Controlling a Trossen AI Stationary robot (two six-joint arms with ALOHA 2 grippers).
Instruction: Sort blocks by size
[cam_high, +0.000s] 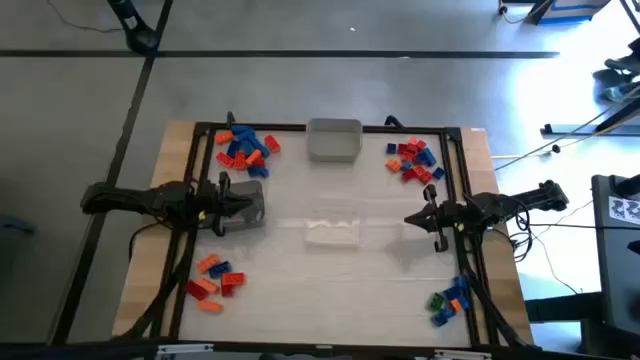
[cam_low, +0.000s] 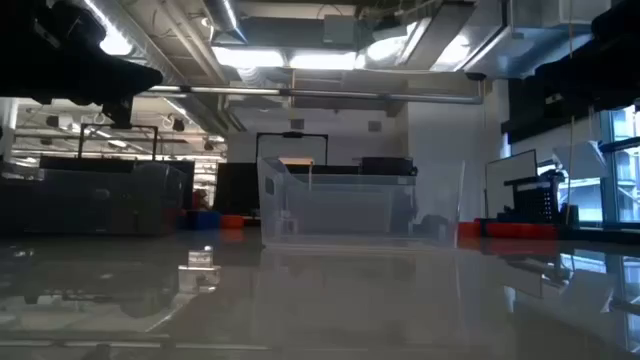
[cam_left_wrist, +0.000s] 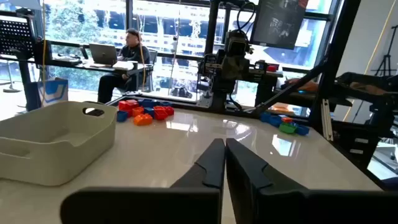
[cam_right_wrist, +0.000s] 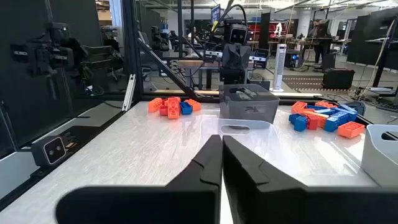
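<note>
The blocks lie in four piles on the table: blue and orange at the far left (cam_high: 245, 150), red and blue at the far right (cam_high: 413, 160), orange, red and blue at the near left (cam_high: 213, 280), green, blue and orange at the near right (cam_high: 450, 300). My left gripper (cam_high: 262, 206) is shut and empty at the table's left middle, over a grey box (cam_high: 246, 205). My right gripper (cam_high: 408, 218) is shut and empty at the right middle. The two point at each other across the table. Their shut fingers show in the left wrist view (cam_left_wrist: 224, 158) and the right wrist view (cam_right_wrist: 221, 155).
A pale grey tray (cam_high: 333, 140) stands at the far middle, a clear tray (cam_high: 332, 230) at the table's centre between the grippers. The clear tray also shows in the low view (cam_low: 360, 205). A dark frame (cam_high: 300, 127) runs round the table. A person (cam_left_wrist: 130, 46) sits beyond the table.
</note>
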